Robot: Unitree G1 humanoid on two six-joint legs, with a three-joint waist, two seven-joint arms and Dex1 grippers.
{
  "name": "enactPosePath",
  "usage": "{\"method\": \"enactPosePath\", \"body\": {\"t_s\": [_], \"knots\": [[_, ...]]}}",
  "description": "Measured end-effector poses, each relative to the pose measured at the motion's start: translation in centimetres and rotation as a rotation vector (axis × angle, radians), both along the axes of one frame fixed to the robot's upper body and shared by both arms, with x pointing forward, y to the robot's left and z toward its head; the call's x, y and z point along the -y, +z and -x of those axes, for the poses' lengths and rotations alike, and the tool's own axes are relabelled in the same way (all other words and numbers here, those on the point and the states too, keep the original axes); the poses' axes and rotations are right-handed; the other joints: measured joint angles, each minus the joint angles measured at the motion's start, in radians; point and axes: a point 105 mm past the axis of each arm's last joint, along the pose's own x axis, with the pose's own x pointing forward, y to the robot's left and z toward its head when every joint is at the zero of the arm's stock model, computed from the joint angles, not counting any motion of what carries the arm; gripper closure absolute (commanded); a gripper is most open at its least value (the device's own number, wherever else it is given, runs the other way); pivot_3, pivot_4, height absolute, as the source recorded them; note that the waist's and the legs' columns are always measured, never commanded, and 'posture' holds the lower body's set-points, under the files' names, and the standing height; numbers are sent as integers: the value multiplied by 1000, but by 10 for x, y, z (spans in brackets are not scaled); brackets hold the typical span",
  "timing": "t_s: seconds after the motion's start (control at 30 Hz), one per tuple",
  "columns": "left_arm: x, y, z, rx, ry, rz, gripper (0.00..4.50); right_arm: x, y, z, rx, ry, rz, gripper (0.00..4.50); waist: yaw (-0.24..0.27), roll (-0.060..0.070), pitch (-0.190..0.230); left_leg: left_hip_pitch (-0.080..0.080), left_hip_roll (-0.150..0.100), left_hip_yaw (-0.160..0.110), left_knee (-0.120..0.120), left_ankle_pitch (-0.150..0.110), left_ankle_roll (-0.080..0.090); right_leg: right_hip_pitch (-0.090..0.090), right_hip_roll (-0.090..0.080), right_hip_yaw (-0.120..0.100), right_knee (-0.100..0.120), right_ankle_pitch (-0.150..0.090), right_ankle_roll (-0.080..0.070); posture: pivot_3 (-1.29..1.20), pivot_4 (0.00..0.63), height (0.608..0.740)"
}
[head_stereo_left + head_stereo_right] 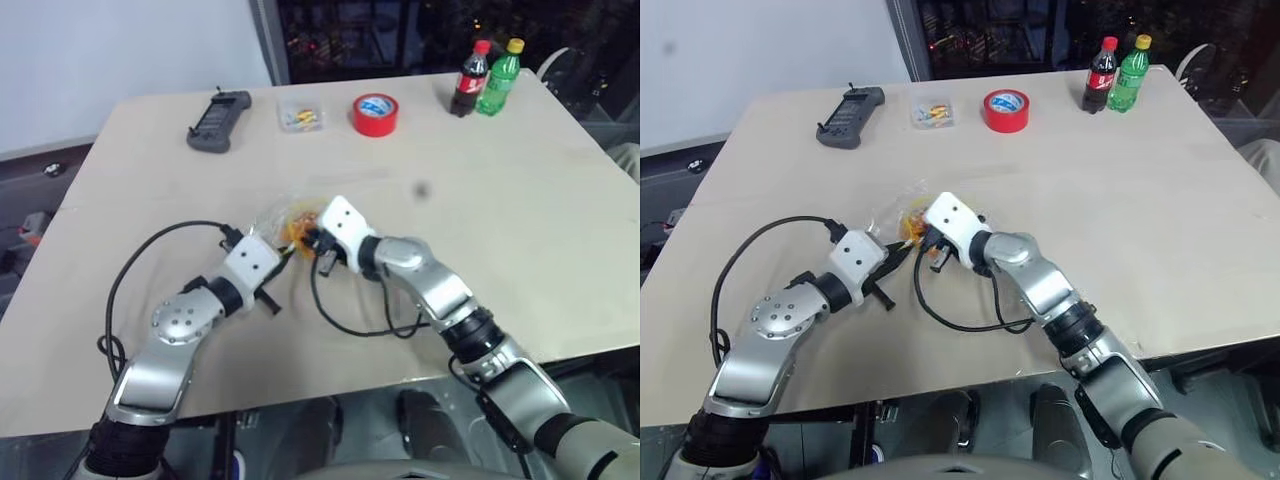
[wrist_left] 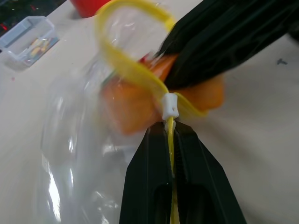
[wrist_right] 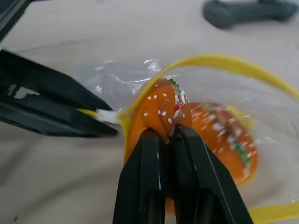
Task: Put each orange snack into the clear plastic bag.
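The clear plastic bag (image 1: pixel 272 218) lies crumpled at the table's middle, its yellow zip strip (image 3: pixel 219 61) standing open in a loop. My left gripper (image 2: pixel 170 128) is shut on that strip just below its white slider (image 2: pixel 170 105). My right gripper (image 3: pixel 172 133) is shut on an orange snack (image 3: pixel 156 109), a bun with a pale speckled top, held at the bag's mouth. A second orange snack (image 3: pixel 224 140) lies inside the bag. In the left eye view both grippers meet at the bag, the left gripper (image 1: pixel 288 250) close beside the right gripper (image 1: pixel 306 238).
At the table's far side sit a grey handheld controller (image 1: pixel 218 120), a small clear box (image 1: pixel 301 116) of yellow bits, a red tape roll (image 1: pixel 375 114) and two bottles, one dark (image 1: pixel 468 80), one green (image 1: pixel 500 78). Black cables (image 1: pixel 345 325) loop over the near table.
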Motion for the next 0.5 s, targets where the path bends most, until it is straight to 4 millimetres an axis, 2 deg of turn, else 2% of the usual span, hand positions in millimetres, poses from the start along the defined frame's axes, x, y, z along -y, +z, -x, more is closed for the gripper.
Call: {"method": "enactPosePath", "body": {"t_s": [0.1,0.13,0.17,0.27,0.5], "knots": [[-1,-2,1,-3,11,-5,4500,-12,-2,-6,46,15,12,4478,0,0,0,0,0,-1,0,0,0,0,1,0,0,0,0,0,150,740],[-1,-3,2,-3,10,-2,4500,-15,-1,-8,66,19,17,3654,0,0,0,0,0,-2,0,0,0,0,1,0,0,0,0,0,150,740],[0,-3,3,-4,9,6,4500,-15,-1,-10,80,16,17,3444,0,0,0,0,0,-2,0,0,0,0,1,0,0,0,0,0,150,740],[3,-5,7,-20,6,54,4500,-10,-2,-18,109,-24,4,1957,3,0,0,0,0,-3,0,0,-1,0,0,0,0,0,0,0,150,740],[-8,0,7,8,26,130,4500,23,-6,-14,95,-48,-40,1957,2,0,0,0,0,-3,0,0,-1,0,0,0,0,0,0,0,150,740]]}}
